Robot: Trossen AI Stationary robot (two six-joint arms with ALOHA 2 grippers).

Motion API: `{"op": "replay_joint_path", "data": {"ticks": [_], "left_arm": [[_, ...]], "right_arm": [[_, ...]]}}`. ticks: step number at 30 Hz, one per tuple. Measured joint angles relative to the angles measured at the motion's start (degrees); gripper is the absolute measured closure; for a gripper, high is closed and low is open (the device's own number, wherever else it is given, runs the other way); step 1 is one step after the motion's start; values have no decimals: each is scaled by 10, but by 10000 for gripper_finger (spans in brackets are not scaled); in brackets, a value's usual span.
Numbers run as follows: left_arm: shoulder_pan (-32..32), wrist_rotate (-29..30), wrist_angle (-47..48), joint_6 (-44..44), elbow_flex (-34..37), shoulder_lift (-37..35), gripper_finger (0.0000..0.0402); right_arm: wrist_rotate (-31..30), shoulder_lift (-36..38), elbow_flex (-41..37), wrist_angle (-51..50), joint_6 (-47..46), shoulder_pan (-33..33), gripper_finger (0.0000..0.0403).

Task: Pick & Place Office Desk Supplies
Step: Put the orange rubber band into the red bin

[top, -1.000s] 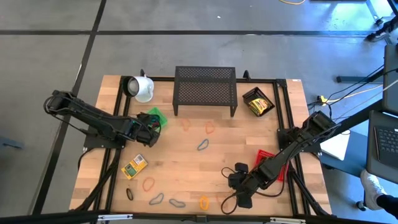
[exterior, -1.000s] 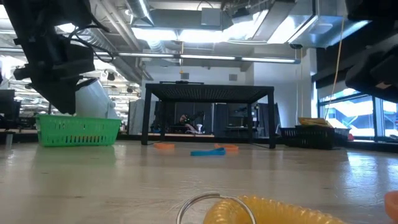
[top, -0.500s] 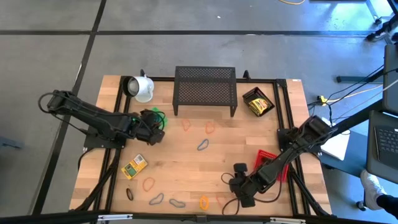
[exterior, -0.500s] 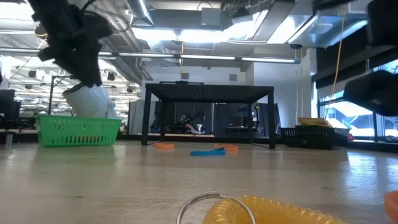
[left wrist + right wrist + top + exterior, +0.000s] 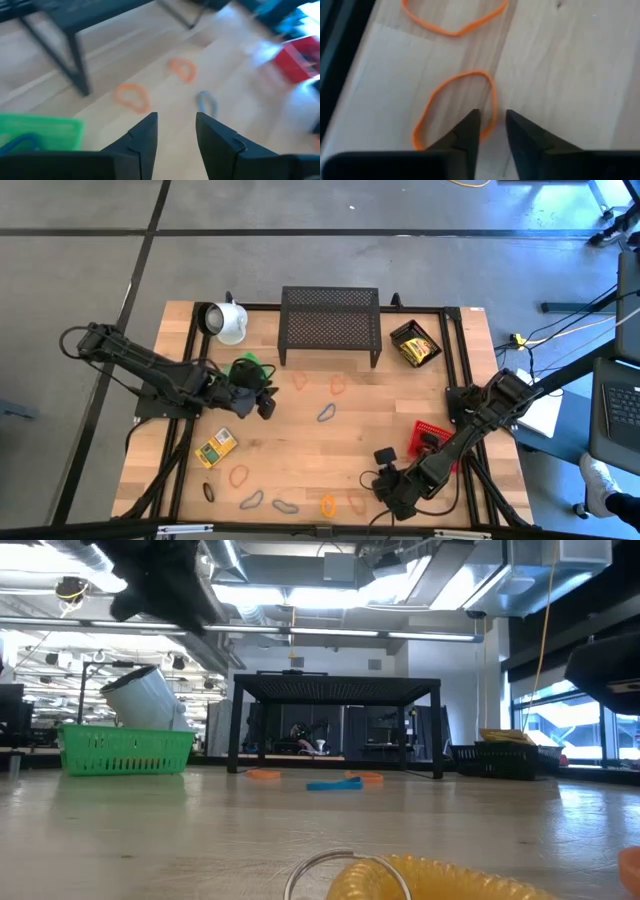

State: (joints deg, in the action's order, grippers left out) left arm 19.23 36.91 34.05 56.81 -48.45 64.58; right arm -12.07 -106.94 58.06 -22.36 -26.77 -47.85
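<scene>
Left hand (image 5: 266,406): had swung off the green basket (image 5: 246,365) toward 3 o'clock, fingers parted, empty.
Right hand (image 5: 383,478): had dropped toward 6 o'clock, slightly parted over an orange loop (image 5: 455,107).
Meaning: another pick looked imminent.
Yellow box (image 5: 215,448): on tabletop (image 5: 300,450), 8 o'clock.

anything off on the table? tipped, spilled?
The white mug lies tipped on its side at the table's far left corner, mouth open sideways. Nothing spilled around it. Coloured loops lie scattered flat; the yellow box sits askew.

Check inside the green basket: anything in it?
In the left wrist view a blue loop lies inside the green basket. From above, the left gripper and arm cover most of the basket, so the rest is hidden.
</scene>
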Motion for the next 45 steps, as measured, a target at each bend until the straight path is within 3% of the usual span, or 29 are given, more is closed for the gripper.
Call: {"op": "replay_joint_path", "data": {"ticks": [6,13,17,23,32,34,38,45], "left_arm": [[16,0,-125,-68,0,0,279],[42,0,-276,-172,0,0,284],[55,-1,-309,-219,0,0,281],[72,0,-309,-225,9,11,284],[90,-1,-340,-222,15,103,287],[92,-5,-358,-222,15,130,288],[92,-6,-414,-228,15,185,288],[83,-6,-543,-279,15,265,288]], "right_arm": [[24,0,0,2,-46,2,394],[25,6,8,-3,-39,1,398],[5,34,29,-46,-23,1,399],[-105,99,66,-98,-14,1,400],[-457,168,117,-85,-5,-2,400],[-508,171,129,-86,7,-2,400],[-532,178,160,-85,39,1,395],[-487,179,218,-97,50,2,394]]}}
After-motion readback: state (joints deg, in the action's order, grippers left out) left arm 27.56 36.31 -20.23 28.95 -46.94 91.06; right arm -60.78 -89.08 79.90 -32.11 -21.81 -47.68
